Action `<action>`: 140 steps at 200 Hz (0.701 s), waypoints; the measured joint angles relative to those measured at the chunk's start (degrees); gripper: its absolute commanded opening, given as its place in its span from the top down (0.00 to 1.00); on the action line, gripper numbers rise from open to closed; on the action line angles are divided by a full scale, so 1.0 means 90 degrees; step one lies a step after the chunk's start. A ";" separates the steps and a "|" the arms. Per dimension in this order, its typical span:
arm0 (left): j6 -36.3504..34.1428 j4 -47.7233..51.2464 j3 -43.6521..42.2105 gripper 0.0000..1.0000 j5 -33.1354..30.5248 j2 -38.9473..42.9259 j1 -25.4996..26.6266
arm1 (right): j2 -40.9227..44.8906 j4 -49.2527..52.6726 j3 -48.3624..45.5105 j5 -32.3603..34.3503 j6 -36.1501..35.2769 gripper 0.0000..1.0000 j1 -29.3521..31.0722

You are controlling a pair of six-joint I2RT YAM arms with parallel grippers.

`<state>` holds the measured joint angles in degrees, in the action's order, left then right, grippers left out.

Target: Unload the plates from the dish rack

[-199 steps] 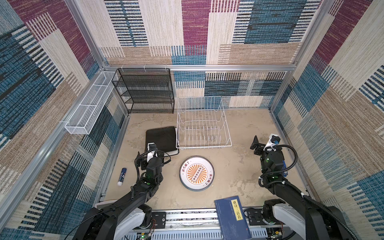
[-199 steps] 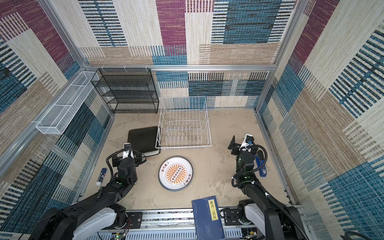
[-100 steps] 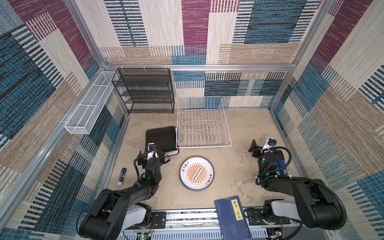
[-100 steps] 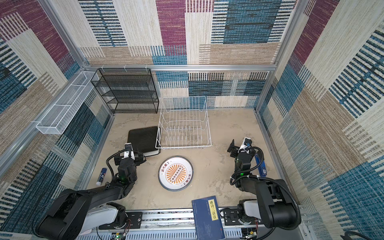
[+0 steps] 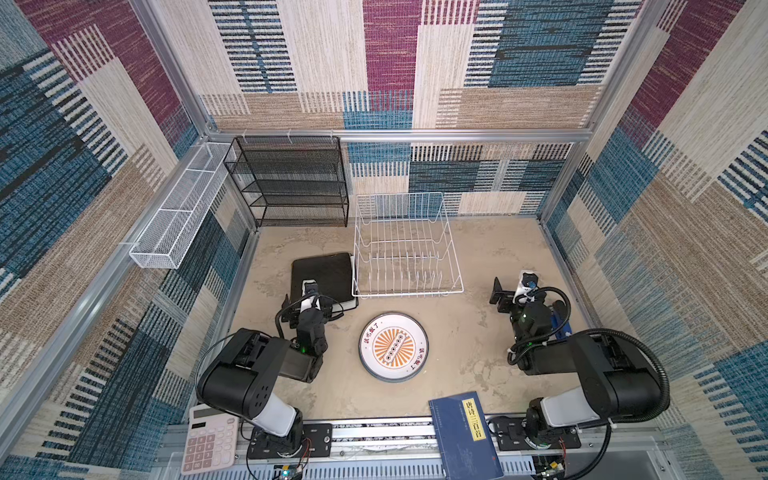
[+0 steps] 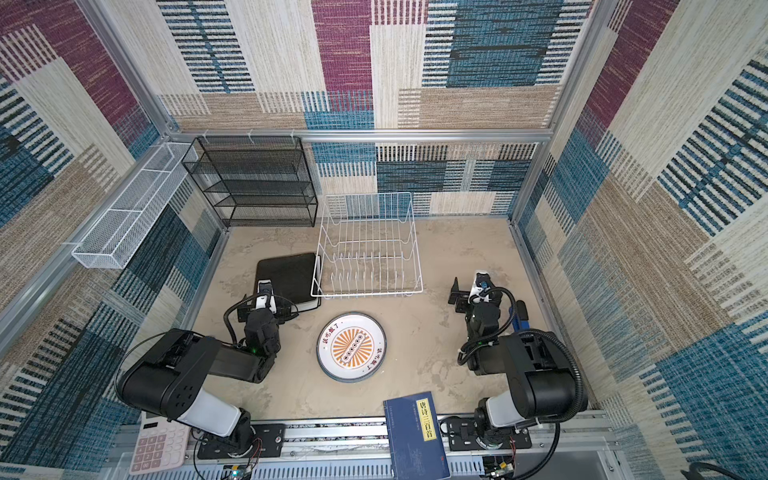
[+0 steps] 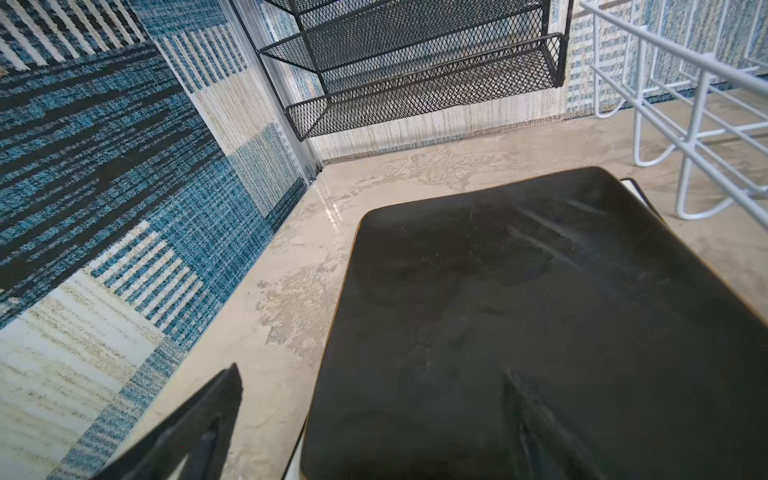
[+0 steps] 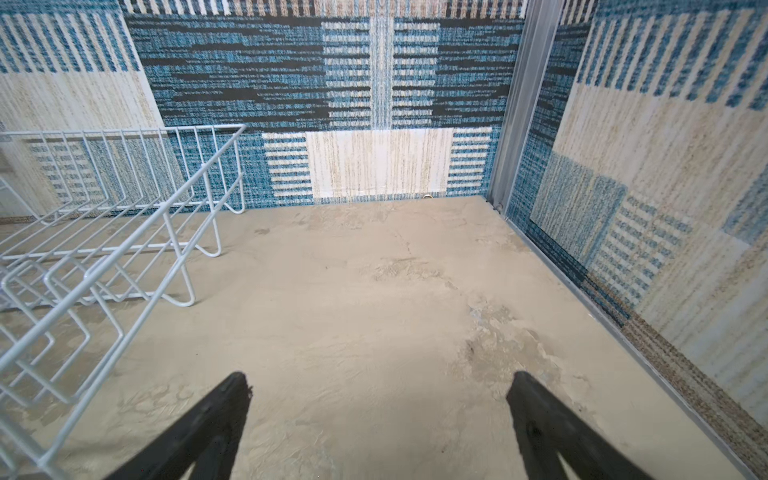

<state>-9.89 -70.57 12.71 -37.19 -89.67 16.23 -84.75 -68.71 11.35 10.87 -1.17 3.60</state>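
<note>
Black plate (image 5: 328,270) — beside dish rack (image 5: 407,295)

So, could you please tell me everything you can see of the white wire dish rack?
The dish rack is thin white wire, rectangular, with flared sides, a row of upright divider prongs along its front and looped wire feet. It stands upright on the tan table near the back wall, beside the black mesh shelf, and holds no plates. A black square plate lies close at its left side; whether they touch cannot be told.
</note>
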 measured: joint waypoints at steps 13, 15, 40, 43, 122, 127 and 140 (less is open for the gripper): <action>-0.0017 -0.0219 -0.0092 0.01 0.0002 -0.0005 -0.0053 | -0.0017 -0.0112 -0.0032 -0.0100 -0.0044 0.01 -0.0036; -0.0017 -0.0250 -0.0102 0.01 0.0005 -0.0007 -0.0061 | -0.0024 -0.0121 -0.0032 -0.0121 -0.0041 0.01 -0.0046; -0.0017 -0.0355 -0.0112 0.01 0.0216 0.0032 -0.0180 | -0.0233 -0.0335 -0.0027 -0.0384 -0.0044 0.01 -0.0189; -0.0015 -0.0333 -0.0104 0.01 0.0223 0.0058 -0.0204 | -0.0274 -0.0362 -0.0029 -0.0408 -0.0044 0.01 -0.0202; 0.0585 0.0889 0.0325 0.01 0.1331 0.0512 -0.1008 | -0.0369 -0.0481 -0.0039 -0.0663 -0.0039 0.01 -0.0260; 0.0588 0.0935 0.0325 0.01 0.1401 0.0508 -0.1022 | -0.0369 -0.0481 -0.0036 -0.0675 -0.0039 0.01 -0.0260; 0.0614 0.0911 0.0321 0.01 0.1608 0.0415 -0.1044 | -0.0369 -0.0481 -0.0029 -0.0699 -0.0039 0.01 -0.0260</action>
<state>-4.36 -62.37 15.59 -22.72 -85.93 6.83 -88.07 -73.03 11.09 4.58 -1.52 1.26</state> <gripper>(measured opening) 0.990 0.991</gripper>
